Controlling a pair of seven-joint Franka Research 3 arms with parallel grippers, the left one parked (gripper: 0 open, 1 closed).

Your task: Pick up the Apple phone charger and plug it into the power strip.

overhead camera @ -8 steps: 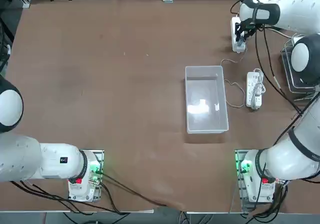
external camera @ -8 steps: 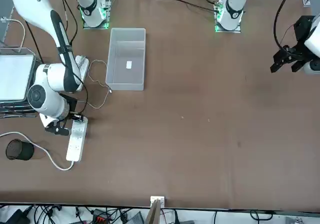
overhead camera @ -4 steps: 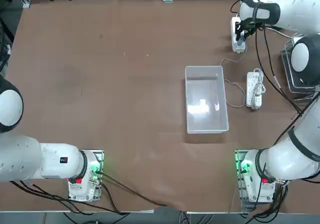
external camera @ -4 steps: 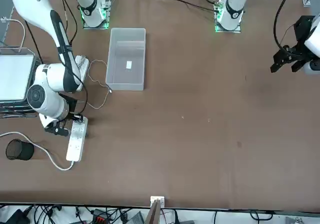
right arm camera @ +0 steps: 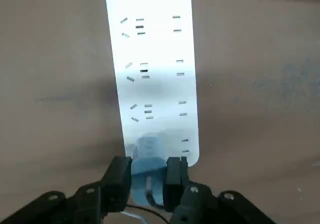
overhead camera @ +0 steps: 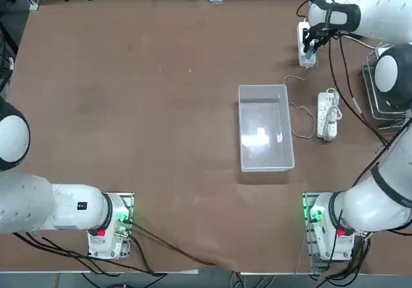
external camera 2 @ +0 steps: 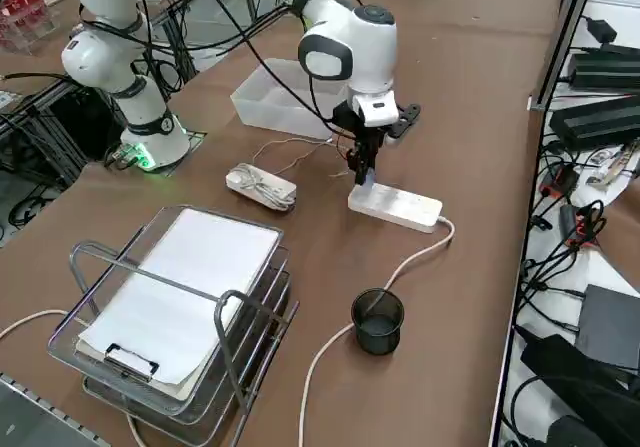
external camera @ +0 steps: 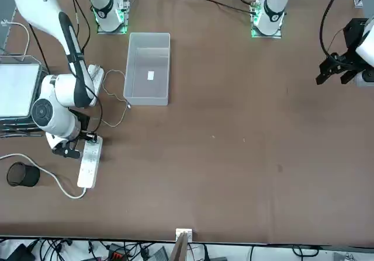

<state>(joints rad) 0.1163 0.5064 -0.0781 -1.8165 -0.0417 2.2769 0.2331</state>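
Charger (right arm camera: 149,176) is pinched tight between the two fingers of my right claw (right arm camera: 152,163). I have it right at one end of the power strip (external camera: 90,163), the end away from the thick white cord (external camera 2: 335,335). From my wrist, the front of the little block covers a bit of the strip's white top. I can't tell if its prongs are in the holes.

The power strip lies flat on the brown desk (overhead camera: 161,107). Its thick cord bends past a black mesh cup (external camera 2: 378,323). A thin white cable (external camera: 123,115) makes loose curves on the desk, close to the clear plastic box (overhead camera: 266,130).

Another white strip (overhead camera: 326,117) sits near that box, with its own cord bunched up on top. Close to that one is a wire rack (external camera 2: 85,339) with white paper (external camera 2: 195,282) and a clipboard clip (external camera 2: 130,361) on it.
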